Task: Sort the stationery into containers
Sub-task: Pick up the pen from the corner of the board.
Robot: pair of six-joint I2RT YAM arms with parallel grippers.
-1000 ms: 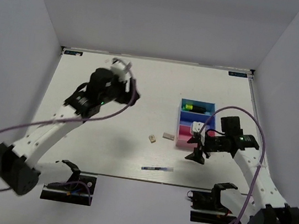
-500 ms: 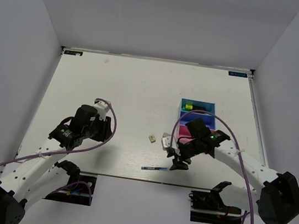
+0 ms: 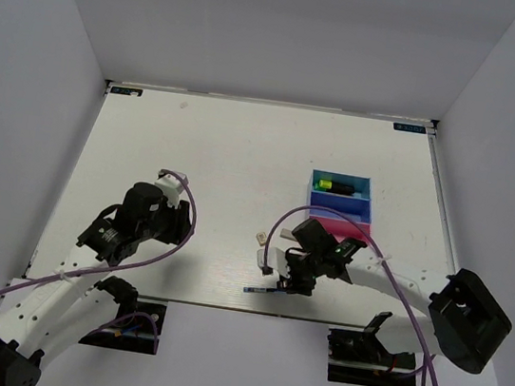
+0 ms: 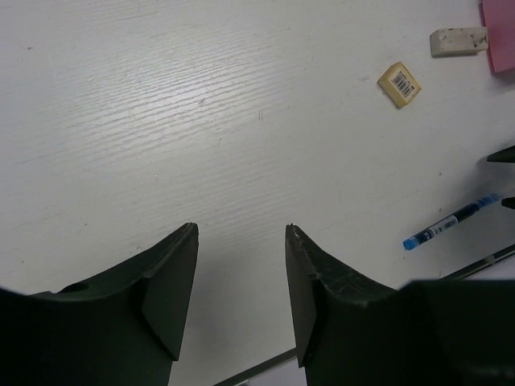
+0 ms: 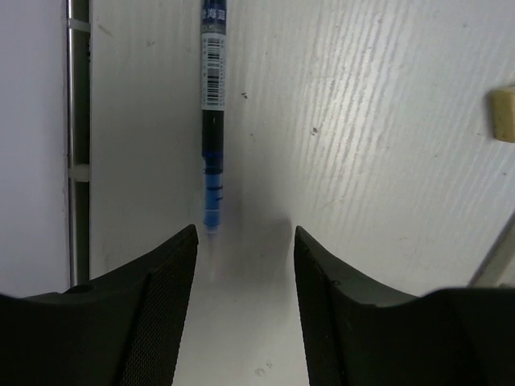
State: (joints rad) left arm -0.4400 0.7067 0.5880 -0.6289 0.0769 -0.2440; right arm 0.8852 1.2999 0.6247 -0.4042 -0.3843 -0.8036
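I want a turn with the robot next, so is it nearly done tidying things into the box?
A highlighter already lies in the light blue bin of the organiser. The right fingers are open at the tip of the blue pen, holding nothing; the left fingers are open and empty too. Still on the table: that pen, the barcode eraser and the plain eraser. So not nearly done.

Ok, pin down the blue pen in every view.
Top external: blue pen lies low centre, beside the table's near edge.
Left wrist: far right, below the middle.
Right wrist: upper left, pointing up the picture.
Shared landmark: the table's near edge runs alongside it.
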